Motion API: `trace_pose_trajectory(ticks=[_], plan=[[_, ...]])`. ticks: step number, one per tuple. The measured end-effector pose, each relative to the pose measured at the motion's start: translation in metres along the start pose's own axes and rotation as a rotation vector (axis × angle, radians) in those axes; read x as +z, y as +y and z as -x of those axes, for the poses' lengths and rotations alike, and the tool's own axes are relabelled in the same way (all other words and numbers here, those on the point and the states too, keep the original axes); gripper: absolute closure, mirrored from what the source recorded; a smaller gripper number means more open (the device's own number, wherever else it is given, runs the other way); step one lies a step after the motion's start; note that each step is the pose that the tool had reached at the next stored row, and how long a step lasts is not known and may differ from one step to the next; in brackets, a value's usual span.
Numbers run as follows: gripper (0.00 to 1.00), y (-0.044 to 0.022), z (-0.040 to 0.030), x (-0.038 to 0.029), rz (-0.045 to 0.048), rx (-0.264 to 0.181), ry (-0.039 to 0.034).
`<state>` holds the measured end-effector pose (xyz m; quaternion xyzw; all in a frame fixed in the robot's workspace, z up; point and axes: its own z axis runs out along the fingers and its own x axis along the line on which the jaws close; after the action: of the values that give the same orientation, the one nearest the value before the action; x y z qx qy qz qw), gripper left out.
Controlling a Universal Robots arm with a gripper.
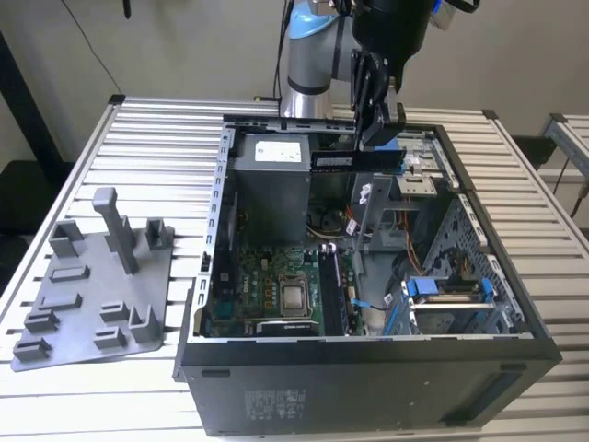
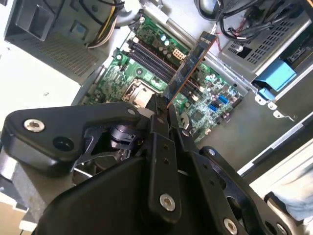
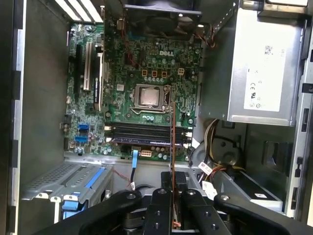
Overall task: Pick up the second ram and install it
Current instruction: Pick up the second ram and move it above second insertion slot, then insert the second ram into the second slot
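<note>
The second ram [image 1: 354, 160] is a long thin black stick with a pale label. It hangs level in the air above the open computer case [image 1: 368, 354], over its far half. My gripper [image 1: 380, 143] is shut on the middle of the stick. In both wrist views the stick juts out from between the black fingers: edge-on second ram [image 3: 172, 139], gripper [image 3: 173, 180]; second ram, gripper. Below it lies the green motherboard [image 3: 122, 68] with its dark memory slots [image 3: 144, 132] beside the processor socket [image 3: 149, 95]. The stick is well above the slots and touches nothing.
A grey fixture plate [image 1: 92, 295] with upright posts lies on the slatted table at the exterior view's left. Inside the case are a grey power supply [image 1: 276, 152], loose cables [image 3: 215, 169] and a blue-handled drive bay [image 1: 442, 290] near the slots.
</note>
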<state>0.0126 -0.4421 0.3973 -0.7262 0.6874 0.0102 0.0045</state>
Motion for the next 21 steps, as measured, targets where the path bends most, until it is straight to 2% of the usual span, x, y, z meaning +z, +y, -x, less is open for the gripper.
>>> trace_pose_trajectory(ticks=[15,21], plan=[[0.86,0.0,-0.0001,0.0,-0.0001,0.003,0.0],[0.86,0.0,-0.0005,0.0004,-0.0007,0.03,-0.0002]])
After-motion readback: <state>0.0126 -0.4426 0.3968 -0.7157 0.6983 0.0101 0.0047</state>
